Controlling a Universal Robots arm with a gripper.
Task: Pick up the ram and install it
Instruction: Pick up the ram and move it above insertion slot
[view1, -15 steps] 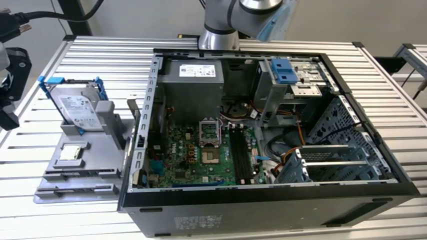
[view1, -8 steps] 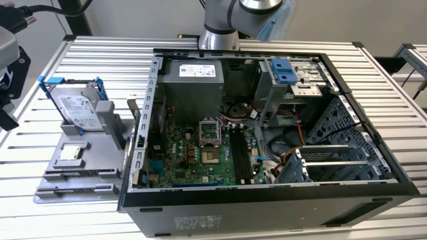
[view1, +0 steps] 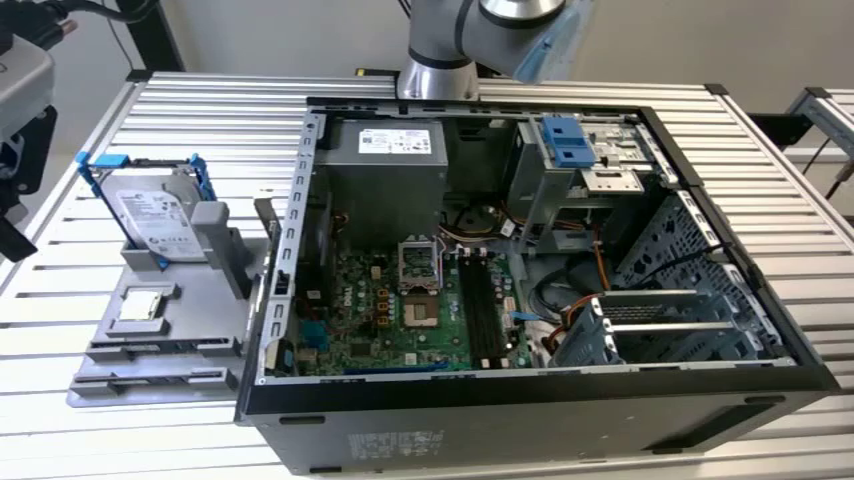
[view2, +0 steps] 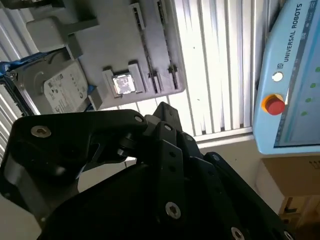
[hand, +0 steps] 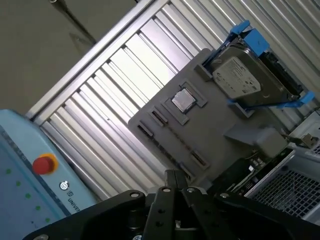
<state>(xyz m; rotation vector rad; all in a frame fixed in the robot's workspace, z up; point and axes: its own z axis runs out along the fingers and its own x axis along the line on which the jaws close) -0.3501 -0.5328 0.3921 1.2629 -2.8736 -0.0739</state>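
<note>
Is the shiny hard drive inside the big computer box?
No: in the exterior view the hard drive stands on the gray holder, outside the computer case, on the exterior view's left.

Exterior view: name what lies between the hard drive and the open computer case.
The holder's raised gray block stands between hard drive and computer case, in the exterior view.

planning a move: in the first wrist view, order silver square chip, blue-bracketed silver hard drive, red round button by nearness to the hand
1. Silver square chip, on the grey tray, nearest the hand.
2. Silver hard drive, tray's far end, and red round button, pale blue pendant: too close to call.
</note>
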